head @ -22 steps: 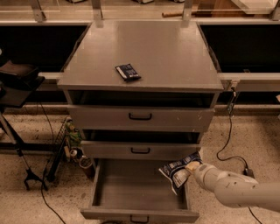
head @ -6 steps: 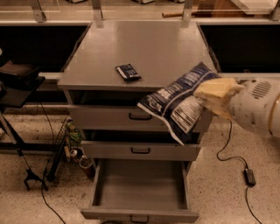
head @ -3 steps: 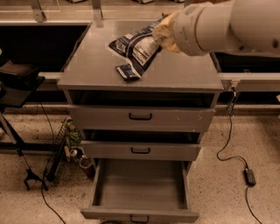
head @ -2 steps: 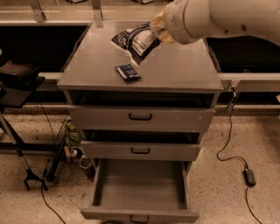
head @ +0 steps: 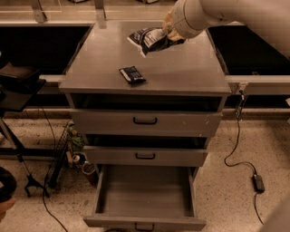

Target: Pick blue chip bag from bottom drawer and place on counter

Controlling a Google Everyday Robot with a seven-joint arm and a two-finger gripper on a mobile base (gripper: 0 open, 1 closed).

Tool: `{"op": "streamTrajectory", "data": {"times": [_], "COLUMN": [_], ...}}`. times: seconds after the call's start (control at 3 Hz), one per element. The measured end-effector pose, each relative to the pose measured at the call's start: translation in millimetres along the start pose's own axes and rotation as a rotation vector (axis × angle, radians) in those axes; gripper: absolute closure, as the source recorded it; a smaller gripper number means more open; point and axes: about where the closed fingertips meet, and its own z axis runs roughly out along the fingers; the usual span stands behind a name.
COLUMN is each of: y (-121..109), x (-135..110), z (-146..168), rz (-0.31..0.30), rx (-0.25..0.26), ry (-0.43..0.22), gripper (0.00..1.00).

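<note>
The blue chip bag [head: 150, 39], crumpled dark blue foil with white patches, hangs from my gripper [head: 169, 31] over the far middle of the counter [head: 181, 68]. The gripper is shut on the bag's right end, and I cannot tell if the bag touches the grey top. My large white arm [head: 217, 13] reaches in from the upper right. The bottom drawer [head: 145, 199] is pulled out and holds nothing that I can see.
A small flat dark-blue packet [head: 132, 74] lies on the counter's front left part. The two upper drawers [head: 145, 121] stand slightly ajar. A black stand [head: 18, 86] is at the left, and a cable with a power brick [head: 257, 182] lies on the floor at the right.
The bag was lifted out of the bottom drawer, carried up past the cabinet front and over the counter. It now sits farther back and lower over the top.
</note>
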Motion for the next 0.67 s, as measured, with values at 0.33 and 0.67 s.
{"op": "streamTrajectory", "data": {"times": [0.33, 0.67], "y": [13, 30], "x": [18, 22], "z": [30, 58], "rz": [0.089, 0.143], "rx": [-0.062, -0.124], "ry": [0.014, 0.01], "gripper": [1.0, 0.86]}}
